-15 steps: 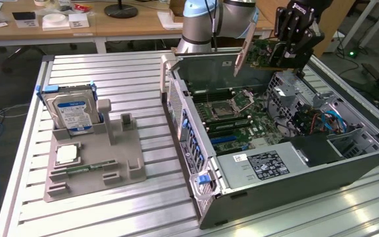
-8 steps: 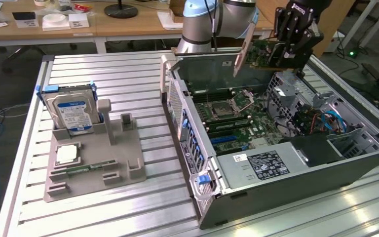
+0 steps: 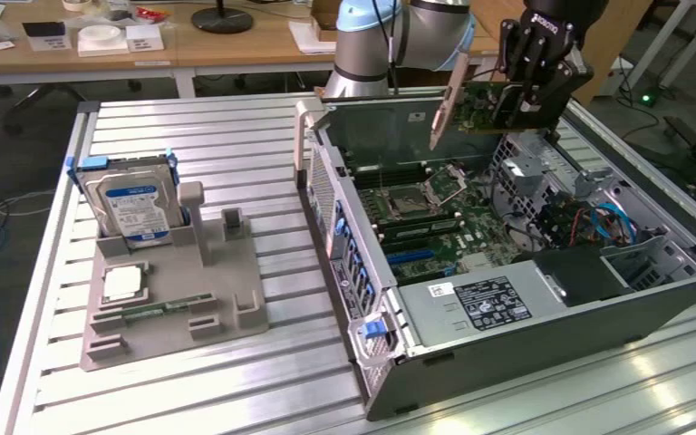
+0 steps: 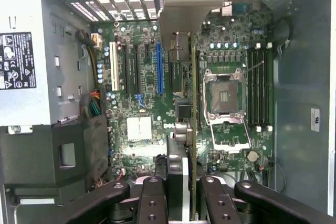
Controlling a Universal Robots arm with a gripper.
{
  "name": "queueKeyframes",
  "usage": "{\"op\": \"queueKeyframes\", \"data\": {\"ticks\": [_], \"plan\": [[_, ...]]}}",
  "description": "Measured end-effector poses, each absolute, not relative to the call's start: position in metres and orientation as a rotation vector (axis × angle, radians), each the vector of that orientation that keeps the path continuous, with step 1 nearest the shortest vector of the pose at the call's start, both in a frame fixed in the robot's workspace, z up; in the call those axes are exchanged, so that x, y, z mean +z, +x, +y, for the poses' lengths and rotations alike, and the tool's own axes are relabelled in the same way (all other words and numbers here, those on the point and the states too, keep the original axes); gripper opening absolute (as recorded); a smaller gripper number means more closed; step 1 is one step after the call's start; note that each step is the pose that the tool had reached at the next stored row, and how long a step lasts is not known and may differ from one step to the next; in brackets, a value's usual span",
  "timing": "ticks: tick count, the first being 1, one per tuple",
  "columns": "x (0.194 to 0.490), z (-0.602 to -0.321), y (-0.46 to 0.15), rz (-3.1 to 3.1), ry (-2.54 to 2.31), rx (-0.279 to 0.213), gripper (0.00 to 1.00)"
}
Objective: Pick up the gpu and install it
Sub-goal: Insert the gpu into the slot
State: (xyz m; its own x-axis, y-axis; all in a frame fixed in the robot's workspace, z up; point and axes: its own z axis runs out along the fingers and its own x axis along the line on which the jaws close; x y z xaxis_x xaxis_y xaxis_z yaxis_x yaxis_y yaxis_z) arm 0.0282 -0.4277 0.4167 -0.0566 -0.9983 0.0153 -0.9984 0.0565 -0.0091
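At the exterior view's left, 1 hard drive (image 3: 130,204) stands in a grey holder (image 3: 233,308). Right of it lies the open computer case (image 3: 542,349). Above it your gripper (image 3: 521,111) clasps the gpu (image 3: 478,107) edge-on, clear of the motherboard (image 3: 445,227).

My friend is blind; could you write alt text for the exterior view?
The robot's tool grips the gpu above an open computer case. A hard drive stands in a grey holder at the exterior view's left.
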Motion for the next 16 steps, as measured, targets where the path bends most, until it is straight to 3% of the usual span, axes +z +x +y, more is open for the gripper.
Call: {"op": "queueKeyframes", "data": {"ticks": [2, 9, 16], "plan": [[0.4157, -0.4277, 0.0265, -2.287, 2.161, 0.032, 0.28], [0.4122, -0.4276, 0.0255, -2.317, 2.189, -0.019, 0.28], [0.4070, -0.4277, 0.0216, -2.302, 2.226, 0.003, 0.28]]}}
